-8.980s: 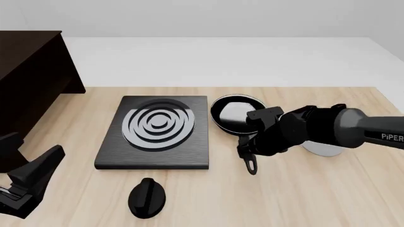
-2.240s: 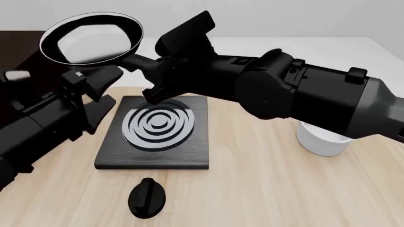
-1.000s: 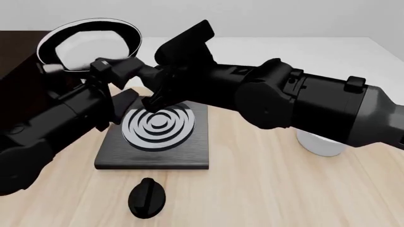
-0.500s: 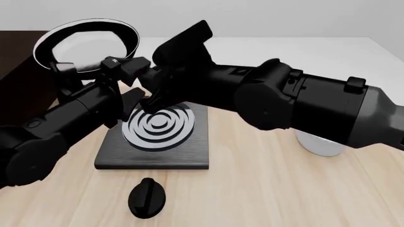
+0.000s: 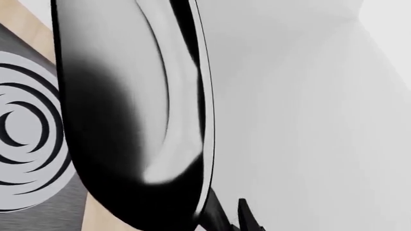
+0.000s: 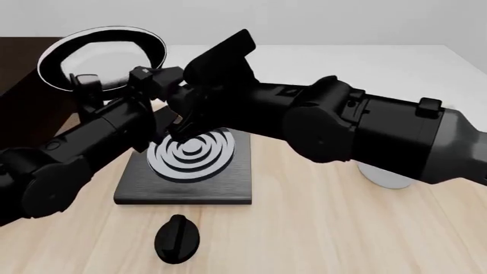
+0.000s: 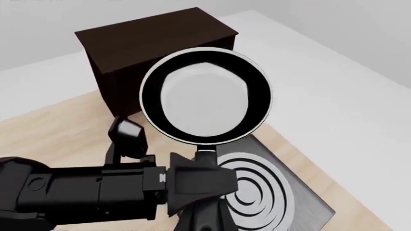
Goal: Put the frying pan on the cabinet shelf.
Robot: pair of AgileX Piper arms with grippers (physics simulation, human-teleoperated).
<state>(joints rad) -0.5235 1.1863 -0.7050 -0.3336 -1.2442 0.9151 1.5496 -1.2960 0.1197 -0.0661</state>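
Frying pan (image 6: 102, 57) showing small, round, black, glossy inside reflecting pale grey-white, thin bright rim, long straight black handle; seen nearly edge-on in left wrist view (image 5: 134, 125), full circle in right wrist view (image 7: 205, 96)

Hanging in the air, tilted with its inside facing the front camera, above the far left part of the surface (image 6: 320, 228), between the hob (image 6: 186, 162) and the cabinet shelf (image 6: 31, 74); not touching either. Right wrist view placing the pan in front of the dark brown cabinet (image 7: 154, 43), above the ringed hob (image 7: 263, 192)

Right tool (image 6: 173, 94) sitting at the handle end, pan bowl sticking out beyond it toward the cabinet; handle running back into the tool in right wrist view (image 7: 204, 163), looking clamped on it. Left tool (image 6: 114, 91) crowding in just beside the handle, right under the bowl, fingers either side of the handle near the bowl; grip state not readable, jaws hidden behind pan and arm

Also lying on the surface: black oval knob (image 6: 177, 240) near the front edge, white bowl (image 6: 388, 177) mostly hidden behind right arm
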